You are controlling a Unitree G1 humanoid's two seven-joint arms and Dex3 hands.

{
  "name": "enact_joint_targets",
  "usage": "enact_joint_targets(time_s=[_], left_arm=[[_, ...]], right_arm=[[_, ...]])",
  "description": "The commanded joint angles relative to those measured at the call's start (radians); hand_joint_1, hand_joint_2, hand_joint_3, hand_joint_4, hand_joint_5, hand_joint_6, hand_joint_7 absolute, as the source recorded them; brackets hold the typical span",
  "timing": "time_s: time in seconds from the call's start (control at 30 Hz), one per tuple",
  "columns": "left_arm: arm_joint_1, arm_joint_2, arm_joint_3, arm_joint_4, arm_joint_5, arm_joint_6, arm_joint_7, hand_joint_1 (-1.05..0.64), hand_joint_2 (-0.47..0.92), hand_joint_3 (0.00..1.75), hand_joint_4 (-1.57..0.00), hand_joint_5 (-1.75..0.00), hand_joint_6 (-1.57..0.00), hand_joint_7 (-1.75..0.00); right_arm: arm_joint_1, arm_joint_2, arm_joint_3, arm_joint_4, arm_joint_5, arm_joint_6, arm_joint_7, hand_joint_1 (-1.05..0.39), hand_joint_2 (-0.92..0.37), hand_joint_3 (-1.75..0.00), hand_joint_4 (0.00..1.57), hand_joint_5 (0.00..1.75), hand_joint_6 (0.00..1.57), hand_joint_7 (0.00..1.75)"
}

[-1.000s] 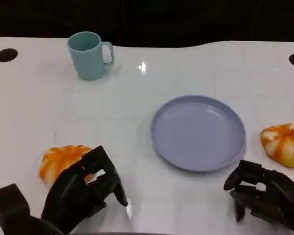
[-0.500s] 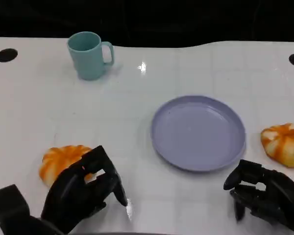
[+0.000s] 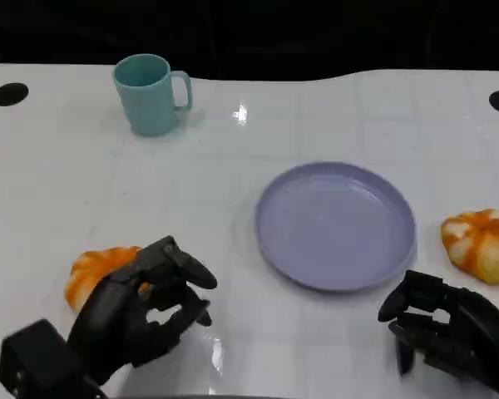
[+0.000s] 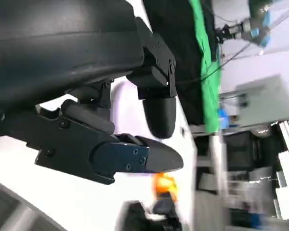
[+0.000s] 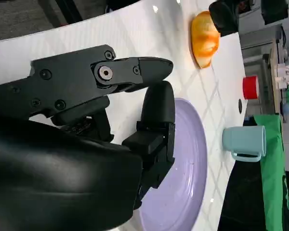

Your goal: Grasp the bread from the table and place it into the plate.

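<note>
An orange bread (image 3: 96, 270) lies on the white tabletop (image 3: 233, 191) at the near left, partly hidden behind the left hand (image 3: 137, 312). That hand hovers just in front of and over the bread's near edge, fingers spread and curved, holding nothing; whether any fingertip touches the bread cannot be told. A second orange bread (image 3: 480, 243) lies at the right edge, just beyond the right hand (image 3: 441, 332), whose fingers are curled loosely over the tabletop with nothing in them. The lilac plate (image 3: 336, 224) sits between the two breads, nearer the right one, and is bare. At the far left stands a teal mug (image 3: 148, 93), upright, handle to the right. In the right wrist view the hand's fingers (image 5: 149, 106) stop short of the plate (image 5: 188, 183), with the far bread (image 5: 204, 38) and the mug (image 5: 244, 140) beyond.
</note>
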Motion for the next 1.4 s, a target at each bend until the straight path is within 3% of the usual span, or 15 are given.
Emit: enact_joint_targets(time_s=[0.03, 0.1, 0.27, 0.4, 0.63, 1.0, 1.1, 1.4], left_arm=[[0.006, 0.074, -0.012, -0.063, 0.136, -0.026, 0.087, -0.6, 0.92, 0.23, -0.4, -1.0, -0.49, -0.62], [0.006, 0.09, -0.02, -0.075, 0.164, -0.022, 0.109, -0.59, 0.92, 0.22, -0.37, -0.98, -0.49, -0.55], [0.007, 0.209, -0.032, -0.21, 0.441, 0.022, 0.2, -0.57, 0.92, 0.11, -0.23, -0.86, -0.43, -0.35], [0.014, 0.263, -0.047, -0.282, 0.554, 0.069, 0.232, -0.55, 0.92, 0.06, -0.24, -0.7, -0.47, -0.2], [0.02, 0.367, -0.088, -0.46, 0.812, 0.232, 0.179, -0.56, 0.92, 0.02, -0.2, -0.31, -0.37, -0.01], [-0.016, 0.419, -0.193, -0.541, 1.027, 0.423, 0.049, -0.49, 0.85, 0.0, -0.12, -0.15, -0.31, 0.0], [-0.049, 0.434, -0.225, -0.513, 1.061, 0.453, -0.006, -0.37, 0.8, 0.0, -0.08, -0.11, -0.28, 0.0], [-0.129, 0.423, -0.301, -0.31, 1.087, 0.48, 0.099, -0.31, 0.78, 0.0, -0.14, -0.09, -0.3, 0.0]], right_arm=[[0.019, -0.008, 0.005, 0.001, -0.018, 0.035, -0.018, -0.55, -0.92, -0.26, 0.68, 1.75, 0.67, 1.39], [0.02, -0.008, 0.006, -0.001, -0.018, 0.037, -0.02, -0.55, -0.92, -0.26, 0.68, 1.75, 0.67, 1.38], [0.017, -0.004, 0.006, 0.01, -0.023, 0.012, -0.019, -0.54, -0.92, -0.26, 0.68, 1.75, 0.67, 1.38], [0.015, -0.001, 0.004, 0.013, -0.017, 0.017, -0.016, -0.52, -0.92, -0.26, 0.68, 1.75, 0.68, 1.38], [0.014, -0.003, 0.004, 0.016, -0.02, 0.018, -0.013, -0.53, -0.92, -0.27, 0.66, 1.75, 0.67, 1.38], [0.019, -0.005, 0.005, 0.0, -0.022, 0.031, -0.019, -0.52, -0.92, -0.27, 0.66, 1.75, 0.67, 1.38], [0.019, -0.006, 0.004, 0.0, -0.021, 0.036, -0.018, -0.53, -0.92, -0.27, 0.67, 1.75, 0.67, 1.38], [0.023, -0.008, 0.002, 0.001, -0.017, 0.025, -0.006, -0.52, -0.92, -0.27, 0.65, 1.75, 0.66, 1.37]])
